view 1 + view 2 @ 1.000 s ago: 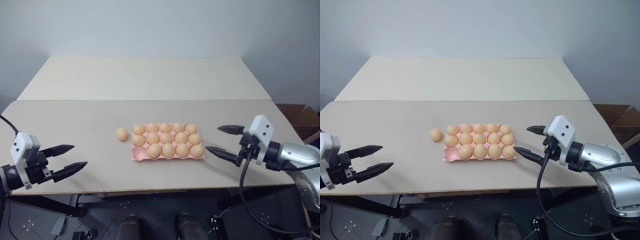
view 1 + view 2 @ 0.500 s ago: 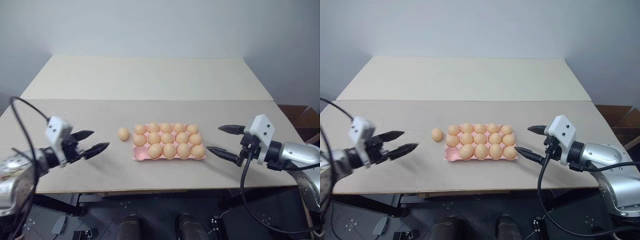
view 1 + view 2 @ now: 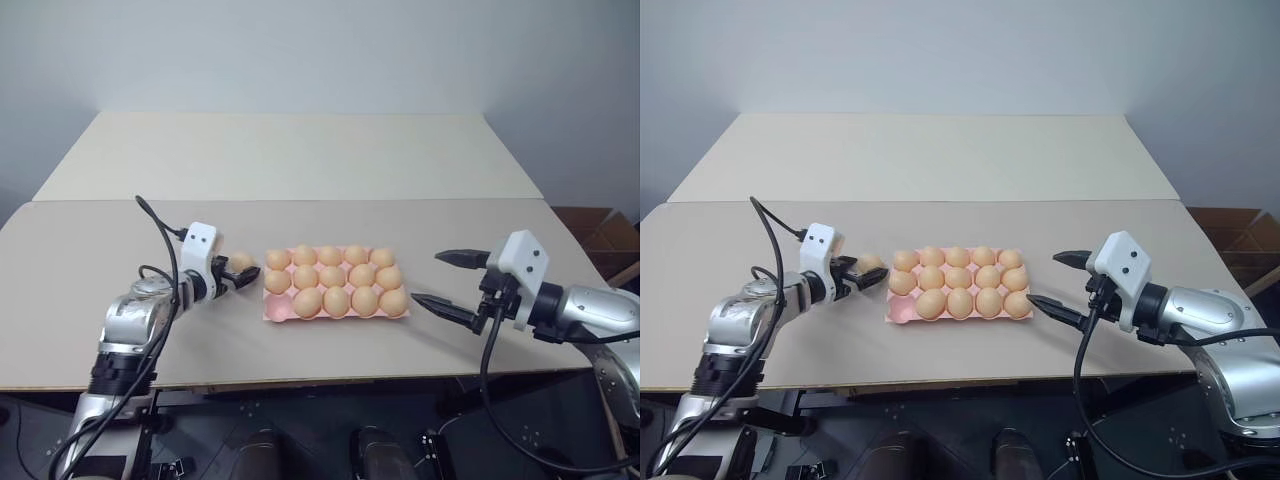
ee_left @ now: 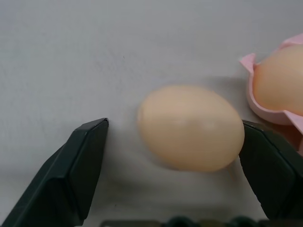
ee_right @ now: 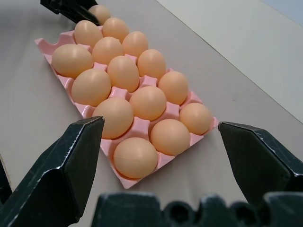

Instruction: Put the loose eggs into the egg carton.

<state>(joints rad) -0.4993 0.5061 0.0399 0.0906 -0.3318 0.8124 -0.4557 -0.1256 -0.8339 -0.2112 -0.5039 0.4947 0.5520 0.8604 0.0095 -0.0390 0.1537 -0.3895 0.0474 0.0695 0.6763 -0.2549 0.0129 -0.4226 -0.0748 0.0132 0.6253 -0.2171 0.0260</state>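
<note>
Change: left gripper [image 4: 173,142] has been brought in from the counter's [image 3: 300,160] edge; fingers bracket, not yet clamp, the pale orange-tan loose egg [image 4: 190,126].
Carton: pink moulded egg carton [image 3: 285,309], one cup apparently unfilled.
Right gripper [image 3: 447,280]: unmoved, fingers spread, empty.
Meaning: last pick is judged imminent.

Loose egg [image 3: 240,262] half hidden behind left gripper [image 3: 236,277] in head views; contact with its fingers can't be told. Egg carton [image 4: 265,109] cut off at left wrist frame edge. Carton's empty cup plainly visible in head views.
</note>
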